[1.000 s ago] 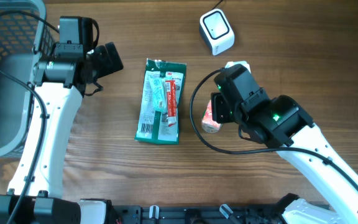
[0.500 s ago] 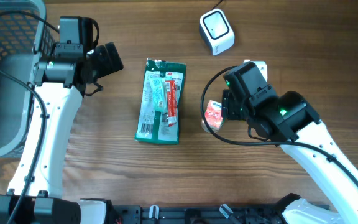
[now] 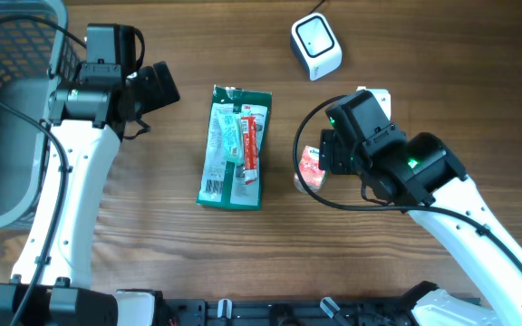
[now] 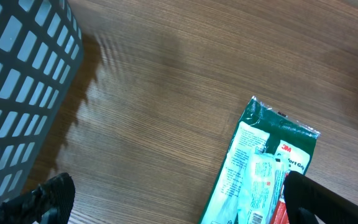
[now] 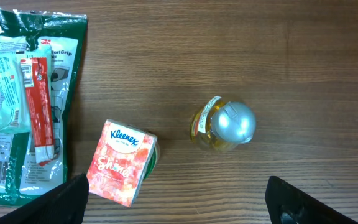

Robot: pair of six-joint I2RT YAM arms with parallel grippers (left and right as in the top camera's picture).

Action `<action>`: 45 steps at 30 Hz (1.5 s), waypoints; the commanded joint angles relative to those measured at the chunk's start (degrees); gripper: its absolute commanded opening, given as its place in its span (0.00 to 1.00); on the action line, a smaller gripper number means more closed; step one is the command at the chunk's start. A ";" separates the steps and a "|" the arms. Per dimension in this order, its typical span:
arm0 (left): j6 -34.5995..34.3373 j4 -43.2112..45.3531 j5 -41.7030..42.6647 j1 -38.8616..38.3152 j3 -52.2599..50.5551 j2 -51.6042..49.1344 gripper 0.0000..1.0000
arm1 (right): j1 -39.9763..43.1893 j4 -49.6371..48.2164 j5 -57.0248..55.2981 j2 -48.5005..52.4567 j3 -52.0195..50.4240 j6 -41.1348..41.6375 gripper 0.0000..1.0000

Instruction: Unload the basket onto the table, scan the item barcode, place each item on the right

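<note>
Green packet [image 3: 234, 147] lies flat mid-table: light, floppy film. Kleenex pack [image 5: 122, 162] sits just right of it, well below the scanner [image 3: 316, 47]. Likely the scan item: soft, light, squashy, slick wrap, so pinch across the short sides. It lies free well below the right gripper's [image 5: 179, 194] left finger; that gripper is spread wide, empty. Small bottle [image 5: 225, 123] is near. Left gripper [image 3: 158, 87] is also wide, empty.

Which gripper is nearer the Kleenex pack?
Right. The right gripper hangs open well above and to the right of the Kleenex pack. The left gripper is across the green package from it, up near the basket.
</note>
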State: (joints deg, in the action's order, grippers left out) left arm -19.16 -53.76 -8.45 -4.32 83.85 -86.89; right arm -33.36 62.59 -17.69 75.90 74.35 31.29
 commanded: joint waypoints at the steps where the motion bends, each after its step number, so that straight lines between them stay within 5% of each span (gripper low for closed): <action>1: 0.72 0.15 0.48 0.33 0.48 -0.17 1.00 | 0.09 0.07 -1.36 0.39 0.52 0.59 0.92; 21: 0.72 0.15 0.50 0.31 0.48 -0.17 1.00 | 0.46 0.52 -1.36 0.39 0.52 0.46 0.96; 45: 0.72 0.15 0.50 0.31 0.48 -0.17 1.00 | 13.53 0.02 8.26 6.01 0.52 0.83 0.95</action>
State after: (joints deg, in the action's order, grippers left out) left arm -19.16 -53.76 -8.45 -4.32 83.85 -86.89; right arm -20.78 62.98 -11.25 78.65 74.35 31.31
